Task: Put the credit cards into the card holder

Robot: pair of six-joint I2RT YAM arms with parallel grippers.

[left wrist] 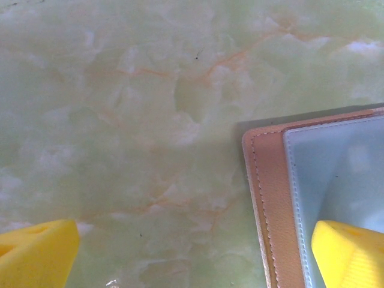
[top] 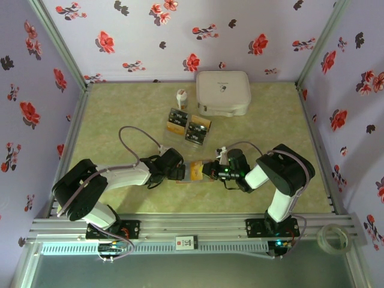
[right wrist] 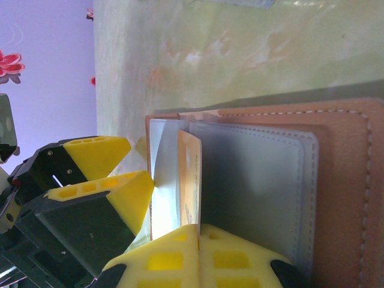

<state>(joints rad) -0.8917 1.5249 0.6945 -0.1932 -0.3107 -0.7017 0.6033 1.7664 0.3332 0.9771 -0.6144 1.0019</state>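
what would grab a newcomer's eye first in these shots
First, the two arms meeting in the middle over the open card holder. The right gripper is shut on a gold card, edge-on at the holder's grey pocket, while the left gripper gapes wide, one finger over the holder's inside. Behind them, more cards lie near a white case.

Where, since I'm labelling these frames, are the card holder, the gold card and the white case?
card holder (right wrist: 342,198), right wrist view, brown leather border
gold card (right wrist: 189,174), right wrist view, its face
white case (top: 223,93), top view, lid
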